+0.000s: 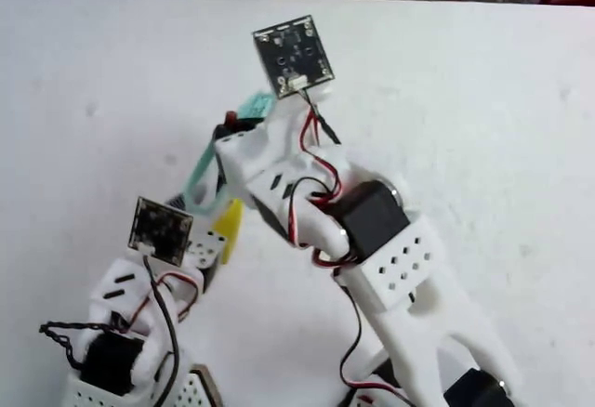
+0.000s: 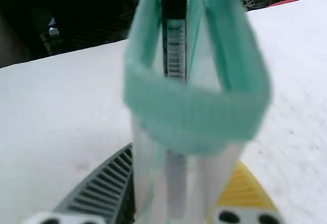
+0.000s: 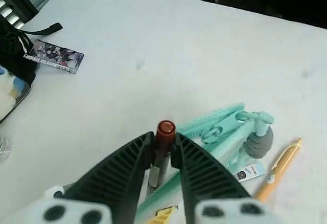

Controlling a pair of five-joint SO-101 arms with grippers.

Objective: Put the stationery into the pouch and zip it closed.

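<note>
White counter [image 1: 465,100] is carrying everything. Right arm [image 1: 409,268] is coming in from the near right, left arm [image 1: 121,333] from the near left, and both are meeting mid-counter over the pouch [image 1: 200,179].

The pouch [image 2: 194,116], clear-walled with mint zipper edging, is standing mouth open between the left gripper's fingers. Left gripper [image 2: 184,157] is pinching it closed-down, grey finger [image 2: 110,185] on one wall and yellow finger [image 2: 242,188] on the other. A dark labelled barrel [image 2: 173,55] is showing inside the pouch; cannot tell whether it is the pen the other arm is gripping.

Right gripper [image 3: 164,138] is clamping its black fingers [image 3: 127,168] tight on a red-capped pen [image 3: 165,130], held upright just beside the mint zipper [image 3: 214,121].

Black bag [image 3: 15,50] is sitting at the counter's edge, well apart from the pouch. Orange pen [image 3: 280,165] is lying flat on the counter near the zipper end. Printed card [image 3: 53,56] is lying flat just beside the bag. Grey lump [image 3: 259,144] is hanging at the zipper end, near the orange pen.
</note>
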